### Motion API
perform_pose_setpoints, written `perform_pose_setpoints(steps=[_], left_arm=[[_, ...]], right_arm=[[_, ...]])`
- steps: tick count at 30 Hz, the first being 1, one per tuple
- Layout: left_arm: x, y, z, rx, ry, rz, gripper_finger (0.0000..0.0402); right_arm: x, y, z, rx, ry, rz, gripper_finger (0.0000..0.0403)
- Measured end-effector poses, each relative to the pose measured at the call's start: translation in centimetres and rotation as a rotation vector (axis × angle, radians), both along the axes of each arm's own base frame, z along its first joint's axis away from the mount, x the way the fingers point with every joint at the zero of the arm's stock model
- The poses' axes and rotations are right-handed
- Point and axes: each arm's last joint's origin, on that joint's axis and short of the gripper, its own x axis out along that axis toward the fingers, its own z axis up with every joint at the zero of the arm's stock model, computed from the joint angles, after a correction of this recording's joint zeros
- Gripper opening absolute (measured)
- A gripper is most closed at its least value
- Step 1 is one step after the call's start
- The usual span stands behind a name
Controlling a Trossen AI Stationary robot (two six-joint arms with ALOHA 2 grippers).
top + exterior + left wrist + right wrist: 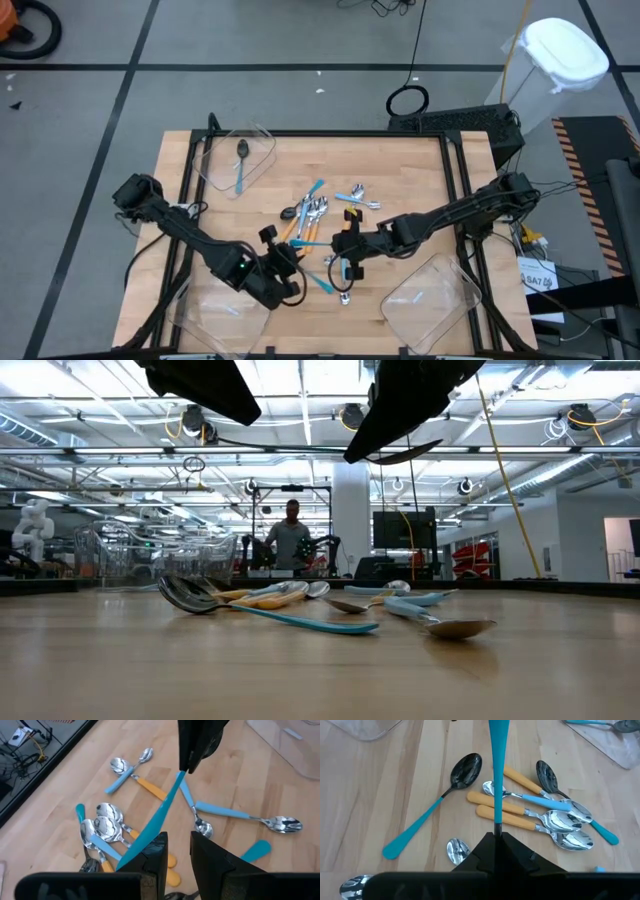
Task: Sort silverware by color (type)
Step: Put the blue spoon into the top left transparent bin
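Note:
Several spoons (312, 212) with light-blue or orange handles lie loose on the middle of the wooden table; one black-bowled blue one (427, 805) lies apart from them. My right gripper (347, 246) is shut on a blue-handled spoon (498, 775) held above them. The spoon's handle reaches across to my left gripper (178, 852). That gripper hovers at the near left, its fingers a little apart with nothing between them. The handle's wide end (131, 854) lies beside one finger's outer side. My right gripper pinches the blue-handled spoon between its two shut fingers at the narrow end of the handle (497, 826). The handle runs straight on ahead of the fingers, along their line. The spoon is lifted clear of the table. My left gripper: I cannot tell whether its finger (152, 855) touches the handle's end.
A clear bin (262, 148) at the far left holds one black-bowled, blue-handled spoon (242, 165). Two more clear bins stand at the near right (430, 300) and near left (215, 315). A person stands far behind the table in the low view.

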Motion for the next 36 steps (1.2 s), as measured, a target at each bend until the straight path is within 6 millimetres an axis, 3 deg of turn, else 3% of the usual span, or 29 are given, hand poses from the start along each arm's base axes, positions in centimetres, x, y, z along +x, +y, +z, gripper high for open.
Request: perform_pose_setpoints(steps=[6,14,18,36], left_arm=[[0.6,0.9,-0.1,-0.042,0.029,0.002,0.0099],[1.3,2.1,-0.1,-0.01,0.063,-0.022,0.024],[1.4,2.2,-0.1,-0.015,0.076,-0.049,0.0282],[0.6,2.2,-0.6,-0.011,0.195,-0.1,0.0294]], right_arm=[[-0.1,0.0,0.0,-0.012,0.008,0.013,0.0011],[-0.1,0.2,-0.1,0.008,0.015,0.03,0.0011],[-0.2,0.5,-0.1,0.003,0.018,0.043,0.0011],[-0.6,1.9,-0.1,-0.034,0.016,0.111,0.0011]])
